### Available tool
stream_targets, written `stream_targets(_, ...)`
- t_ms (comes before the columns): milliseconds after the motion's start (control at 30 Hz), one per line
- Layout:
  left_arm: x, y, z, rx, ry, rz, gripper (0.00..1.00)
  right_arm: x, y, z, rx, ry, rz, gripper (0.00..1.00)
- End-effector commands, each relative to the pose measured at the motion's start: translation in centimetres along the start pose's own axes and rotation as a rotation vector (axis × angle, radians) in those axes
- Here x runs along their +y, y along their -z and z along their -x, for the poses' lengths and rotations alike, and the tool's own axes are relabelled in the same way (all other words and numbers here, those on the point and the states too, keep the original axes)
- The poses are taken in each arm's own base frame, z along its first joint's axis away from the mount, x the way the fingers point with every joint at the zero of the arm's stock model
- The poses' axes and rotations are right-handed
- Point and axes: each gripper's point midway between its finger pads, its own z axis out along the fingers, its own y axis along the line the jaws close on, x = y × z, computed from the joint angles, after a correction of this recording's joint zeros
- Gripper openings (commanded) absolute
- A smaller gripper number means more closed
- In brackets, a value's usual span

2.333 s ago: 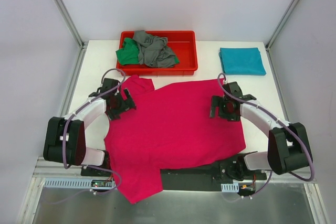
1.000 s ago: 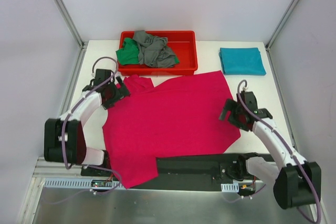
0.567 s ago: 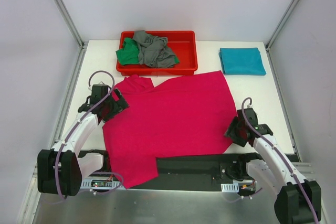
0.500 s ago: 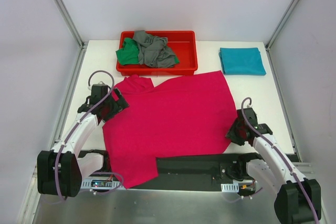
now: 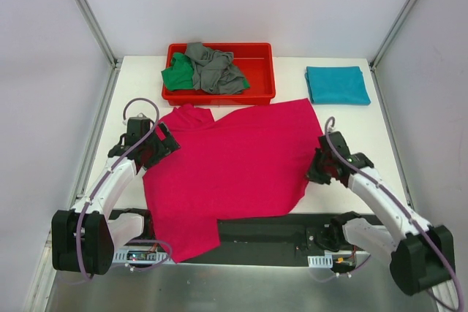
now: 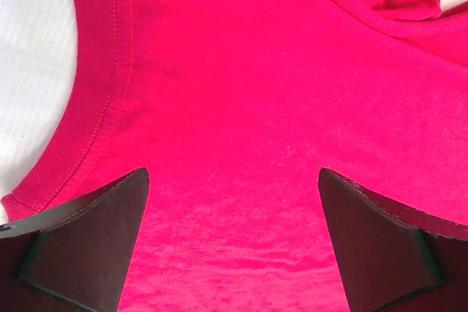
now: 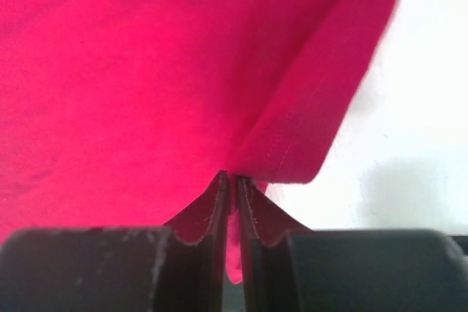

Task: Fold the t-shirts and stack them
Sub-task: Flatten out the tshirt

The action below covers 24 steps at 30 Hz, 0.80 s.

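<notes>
Our right fingers (image 5: 316, 169) are pinched tight on the hem of the magenta-pink t-shirt (image 5: 234, 166) at its 3 o'clock edge. Our left fingers (image 5: 162, 144) stand wide apart over its 9 o'clock edge, holding nothing. The shirt lies spread mid-bench (image 5: 365, 129), its near end hanging over the front edge. The teal t-shirt (image 5: 336, 84) sits folded at 1 o'clock. The green t-shirt (image 5: 175, 77) and grey t-shirt (image 5: 213, 67) lie crumpled in the red tray (image 5: 259, 71) at 12 o'clock.
</notes>
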Motion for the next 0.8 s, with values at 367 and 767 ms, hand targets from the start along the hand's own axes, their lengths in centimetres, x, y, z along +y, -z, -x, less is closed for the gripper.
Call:
stream_targets(367, 0.4, 0.1, 0.3, -0.029, -0.014, 0.016, 0.99, 12.6, -5.3, 4.1, 0.057, 0.337, 0.036, 0.44)
stream_targets(767, 0.4, -0.4, 0.0, -0.001, -0.008, 0.023, 0.99, 5.8, -3.1, 3.2, -0.004, 0.289, -0.075, 0.57)
